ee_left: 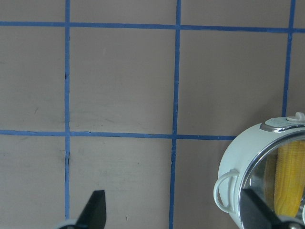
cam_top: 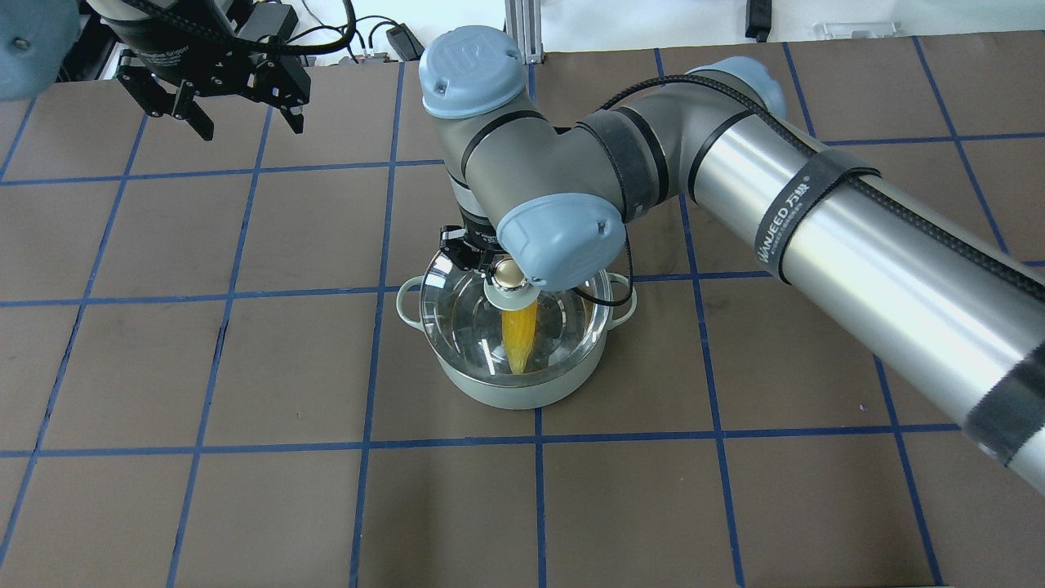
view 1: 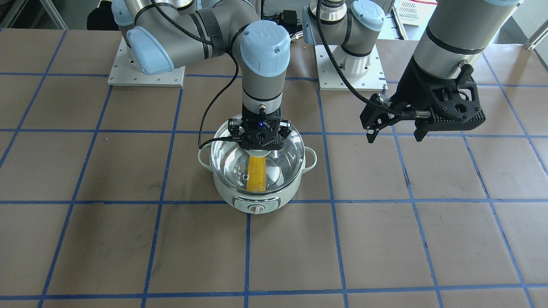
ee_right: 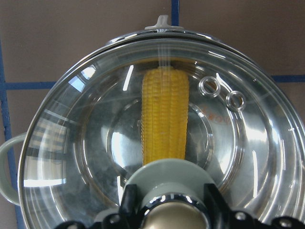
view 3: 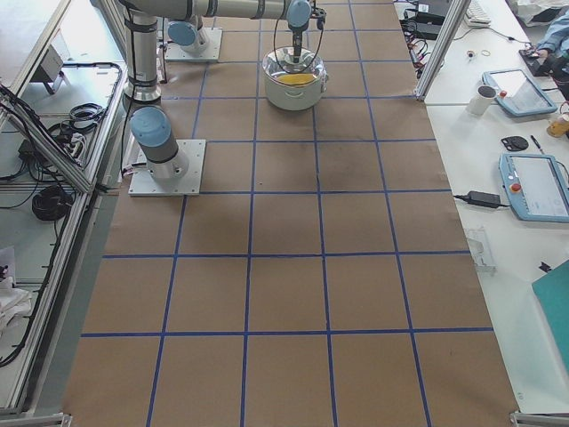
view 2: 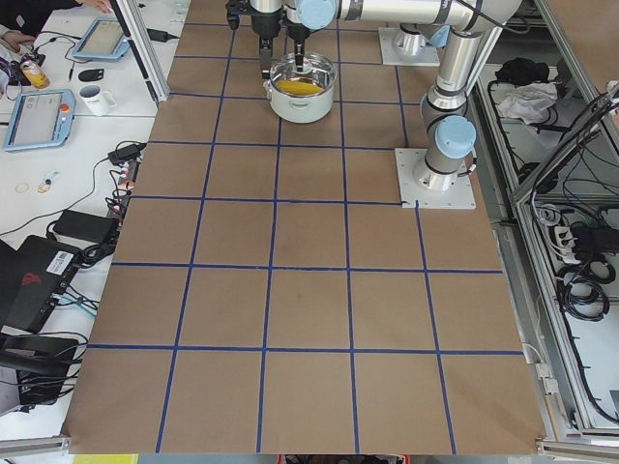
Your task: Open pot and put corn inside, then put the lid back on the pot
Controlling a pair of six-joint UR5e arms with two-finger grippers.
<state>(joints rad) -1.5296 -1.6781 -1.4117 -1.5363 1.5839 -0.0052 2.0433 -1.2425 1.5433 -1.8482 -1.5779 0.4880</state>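
The mint-green pot (view 1: 257, 200) stands mid-table with the yellow corn (view 1: 256, 173) lying inside it. The clear glass lid (view 1: 283, 157) sits over the pot's rim; I cannot tell if it is fully seated. My right gripper (view 1: 260, 143) comes straight down on the lid's knob (cam_top: 508, 275) and is shut on it; the right wrist view shows both fingers (ee_right: 129, 202) flanking the knob, with the corn (ee_right: 163, 114) under the glass (ee_right: 86, 143). My left gripper (view 1: 394, 137) hangs open and empty, raised, well off to the pot's side (cam_top: 249, 129).
The table is brown with blue tape grid lines (cam_top: 375, 245). The arms' base plates (view 1: 145, 72) stand behind the pot. The left wrist view shows bare table and the pot's edge and handle (ee_left: 224, 188) at lower right.
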